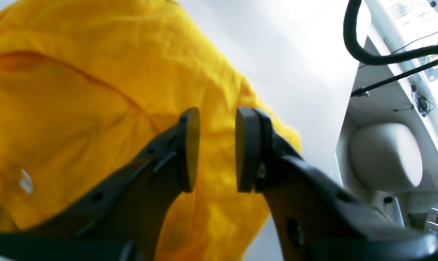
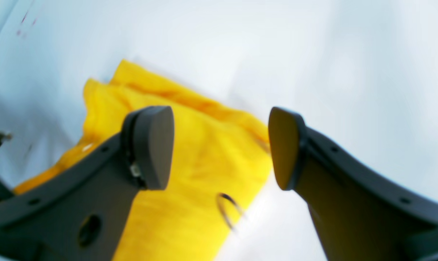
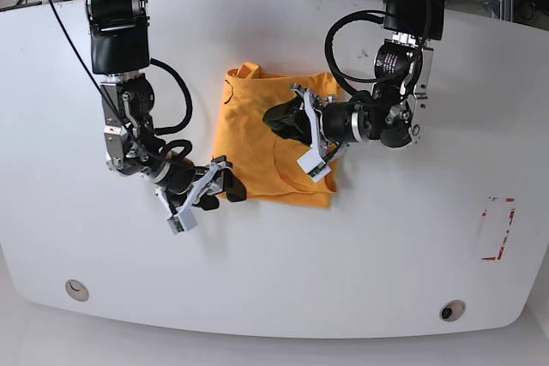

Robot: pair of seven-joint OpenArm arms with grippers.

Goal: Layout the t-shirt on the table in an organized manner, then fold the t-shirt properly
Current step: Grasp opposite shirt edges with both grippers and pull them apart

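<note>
Base view: t-shirt (image 3: 274,147), folded compact, mid-desk (image 3: 386,246). Left claw (image 3: 286,119) parted, empty, over cloth; right claw (image 3: 225,188) parted, empty, at near-left corner. Fabric likely light, limp, wrinkly; best pinched at corners or hem.

The right gripper (image 2: 220,146), with its two dark rounded pads, stood spread wide apart and held nothing. Beyond and between them lay the wrinkled, bright orange-yellow cotton t-shirt (image 2: 193,170) on the glossy white table (image 2: 313,54). The picture was blurred.
</note>
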